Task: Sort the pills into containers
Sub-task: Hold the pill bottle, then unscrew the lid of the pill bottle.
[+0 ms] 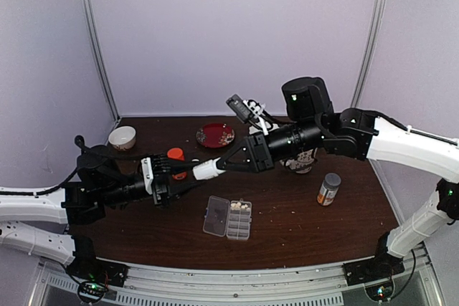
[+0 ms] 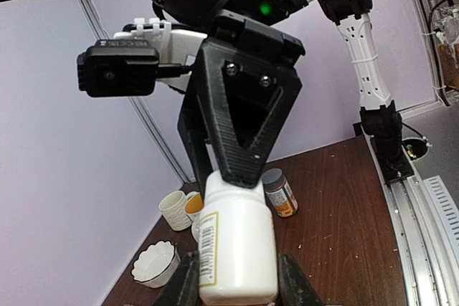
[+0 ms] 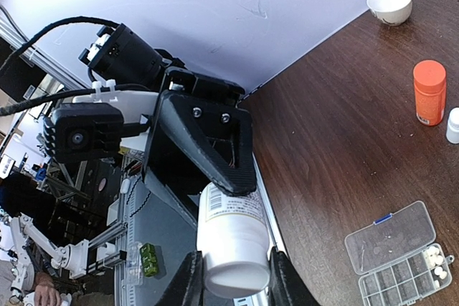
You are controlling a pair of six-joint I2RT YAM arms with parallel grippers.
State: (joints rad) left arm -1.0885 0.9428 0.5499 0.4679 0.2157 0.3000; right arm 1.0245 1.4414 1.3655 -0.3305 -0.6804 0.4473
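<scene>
A white bottle (image 1: 206,170) hangs in the air between both arms, above the table's left half. My left gripper (image 2: 238,277) is shut on its labelled body (image 2: 237,241). My right gripper (image 3: 231,277) is shut on its cap end (image 3: 233,266). The two grippers face each other, tip to tip. The clear pill box (image 1: 215,215) lies below them with its lid open flat. Whitish pills (image 1: 239,208) fill some of its cells, and they also show in the right wrist view as pills (image 3: 434,256) in the box (image 3: 391,238).
An orange bottle (image 1: 176,157) stands behind the held bottle, with a small white bottle (image 3: 453,125) beside it. A white bowl (image 1: 122,137) sits at the back left and a red plate (image 1: 215,135) at the back middle. A brown jar (image 1: 329,189) stands at the right.
</scene>
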